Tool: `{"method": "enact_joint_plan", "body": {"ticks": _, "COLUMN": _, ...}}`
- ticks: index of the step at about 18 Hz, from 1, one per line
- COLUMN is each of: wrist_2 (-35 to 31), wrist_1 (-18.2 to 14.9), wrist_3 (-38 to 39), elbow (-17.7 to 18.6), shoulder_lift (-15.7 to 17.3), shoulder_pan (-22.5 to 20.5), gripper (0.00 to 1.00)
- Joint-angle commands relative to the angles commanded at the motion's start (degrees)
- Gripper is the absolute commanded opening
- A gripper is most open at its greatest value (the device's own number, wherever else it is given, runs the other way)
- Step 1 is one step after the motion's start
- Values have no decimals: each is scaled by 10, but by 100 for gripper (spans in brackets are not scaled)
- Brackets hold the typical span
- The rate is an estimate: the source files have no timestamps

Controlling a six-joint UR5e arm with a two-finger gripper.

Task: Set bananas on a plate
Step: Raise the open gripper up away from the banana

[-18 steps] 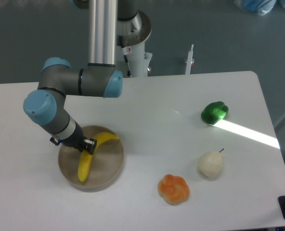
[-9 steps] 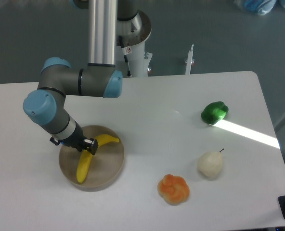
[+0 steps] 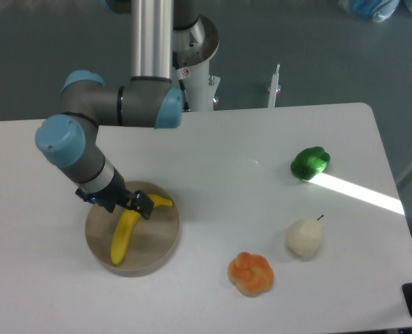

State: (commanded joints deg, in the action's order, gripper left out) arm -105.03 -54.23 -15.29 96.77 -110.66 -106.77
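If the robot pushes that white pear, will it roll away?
Probably a little. The pear looks rounded and sits alone on the smooth table, so a nudge could set it rolling. Its uneven shape and stem would likely make it wobble in a curve, not straight.

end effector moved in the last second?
Yes. The end effector has risen slightly over the plate, with barely any sideways movement. The plate stayed put.
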Motion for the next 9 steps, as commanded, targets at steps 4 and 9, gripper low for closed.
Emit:
{"method": "enact_joint_plan", "body": {"ticks": 4, "wrist_2": 0, "wrist_1": 5, "wrist_3": -71, "elbow": -15, "shoulder_lift": 4, "shoulder_pan": -48, "gripper": 100}}
{"method": "enact_joint_plan", "body": {"ticks": 9, "wrist_2": 4, "wrist_1": 4, "wrist_3": -206, "elbow": -19, "shoulder_lift": 15, "shoulder_pan": -113, "gripper": 100}}
